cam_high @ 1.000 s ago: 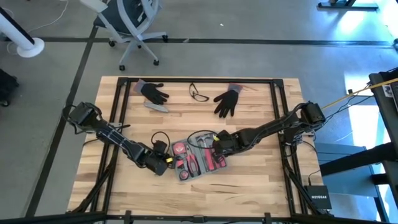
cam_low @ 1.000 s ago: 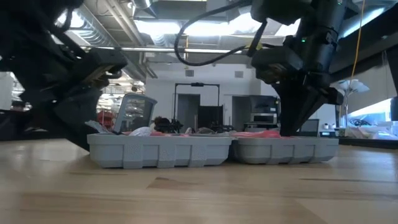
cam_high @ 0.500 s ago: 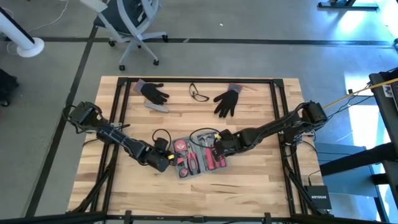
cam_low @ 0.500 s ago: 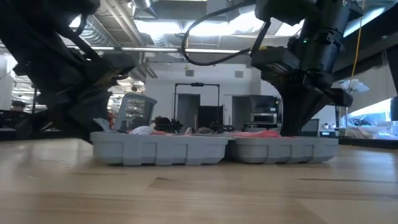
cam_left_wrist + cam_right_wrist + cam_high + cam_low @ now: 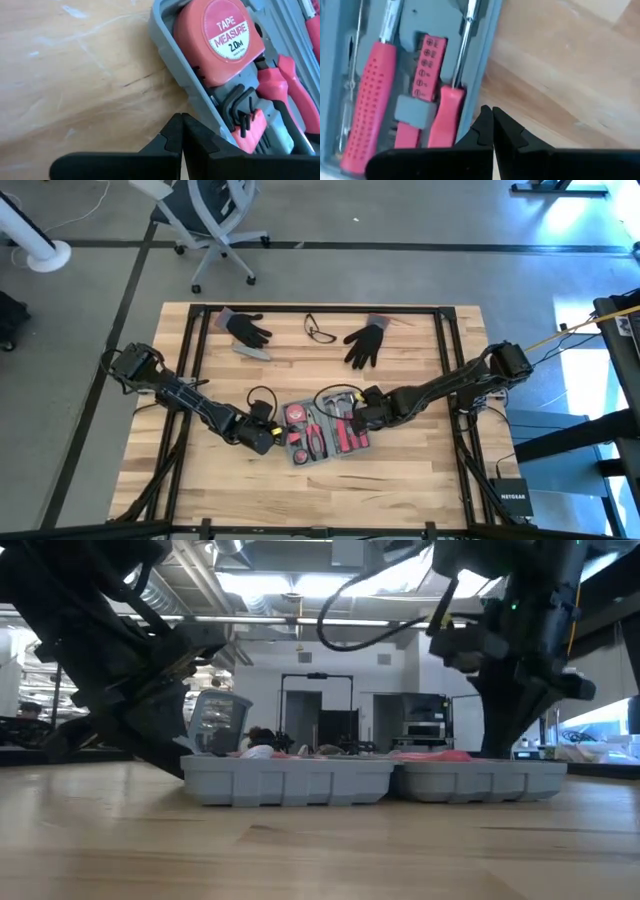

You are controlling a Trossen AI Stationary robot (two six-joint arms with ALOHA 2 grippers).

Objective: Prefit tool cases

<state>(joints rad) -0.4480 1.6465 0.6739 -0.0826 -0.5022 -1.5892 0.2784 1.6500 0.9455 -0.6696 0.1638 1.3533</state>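
Blue-grey moulded plastic formed the flat rectangular tool case point(image 5: 322, 433), which lay open on the wooden slatted table point(image 5: 420, 480), toward its near middle, between the two arms. Its recesses were already well stocked: a red tape measure point(image 5: 220, 37) sat at the left end, with dark hex keys point(image 5: 242, 112) in a red holder beside it, red-handled pliers point(image 5: 315, 438) in the middle, and red-handled screwdrivers point(image 5: 370, 95) with a red bit strip point(image 5: 426, 65) at the right end. From table height both halves of the case rested flat on the wood.

The left gripper point(image 5: 181, 131) stood at the case's left end, fingers closed together and holding nothing, tips just outside the case wall by the tape measure. The right gripper point(image 5: 492, 122) stood at the right end, likewise clenched on nothing, tips at the case's outer edge beside the screwdrivers. Whether either tip touched the plastic could not be determined.

Assessment: fitting appeared largely complete, as no loose tool was seen on the table near the case. What remained was probably squaring the case or closing it.

Well apart, along the far edge, lay two black gloves point(image 5: 245, 328), a small slim grey bar point(image 5: 252, 350) and a pair of safety glasses point(image 5: 320, 330), none in use.
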